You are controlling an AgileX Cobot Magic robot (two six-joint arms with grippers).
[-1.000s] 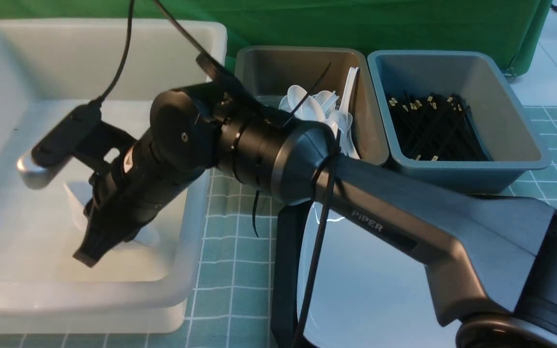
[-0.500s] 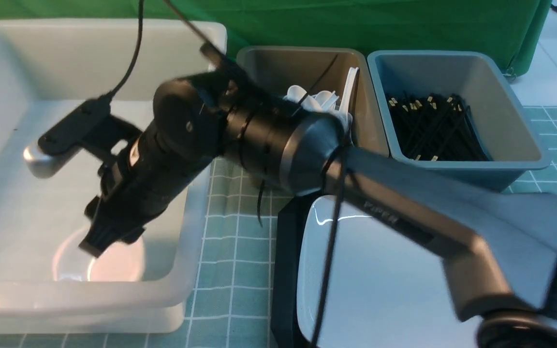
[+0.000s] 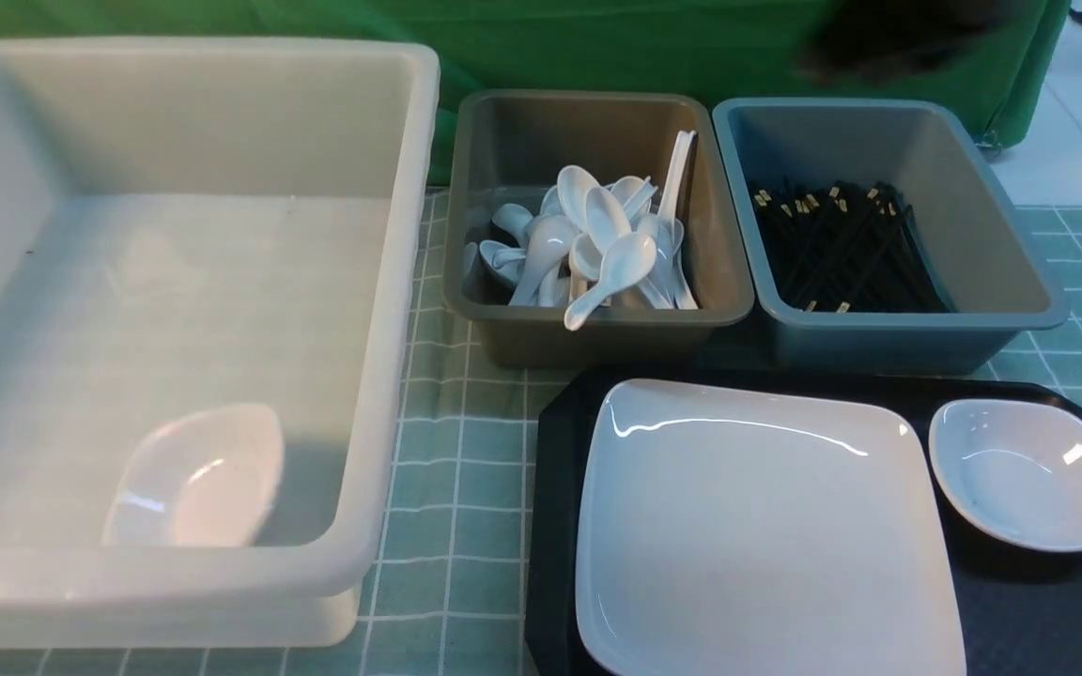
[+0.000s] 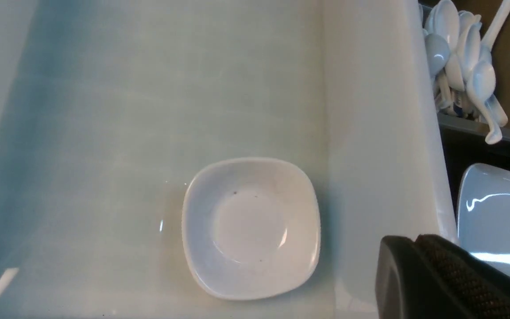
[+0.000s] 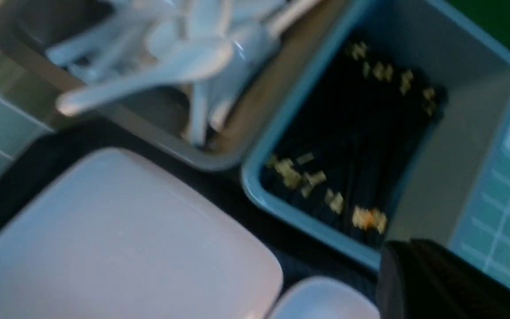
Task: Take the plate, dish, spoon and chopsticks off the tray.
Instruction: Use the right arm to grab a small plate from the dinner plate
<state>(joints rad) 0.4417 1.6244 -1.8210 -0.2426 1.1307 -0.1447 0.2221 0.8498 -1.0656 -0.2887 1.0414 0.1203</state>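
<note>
So the big black rectangular plastic tray [image 3: 555, 441] sits front right on the green gridded tablecloth [image 3: 466, 488]. The large glossy white square plate [image 3: 766, 535] takes up most of it. Just beside the plate, on the tray's right end, there's a small white rounded-square dish [image 3: 1029, 474], and the two look like they're barely apart. On the left is a big translucent white plastic tub [image 3: 391, 282] with a second small white dish [image 3: 193, 479] lying flat on its floor near the front right corner, right side up. Behind the tray are two smaller bins side by side. The grey-brown plastic bin [image 3: 588, 343] holds a heap of glossy white soup spoons [image 3: 597, 244], and one of them pokes its handle out over the front rim. The blue-grey plastic bin [image 3: 1001, 244] holds a bundle of thin black chopsticks with pale gold tips [image 3: 842, 249]. The left gripper [image 4: 414, 248] is up outside the front view, with its camera looking down at the dish in the white tub. Its dark fingers are clenched together with nothing between them. The right gripper [image 5: 414, 261] is over the chopstick bin's near corner. That view is really blurry, but its fingers are closed too, and I can't see anything in them.
</note>
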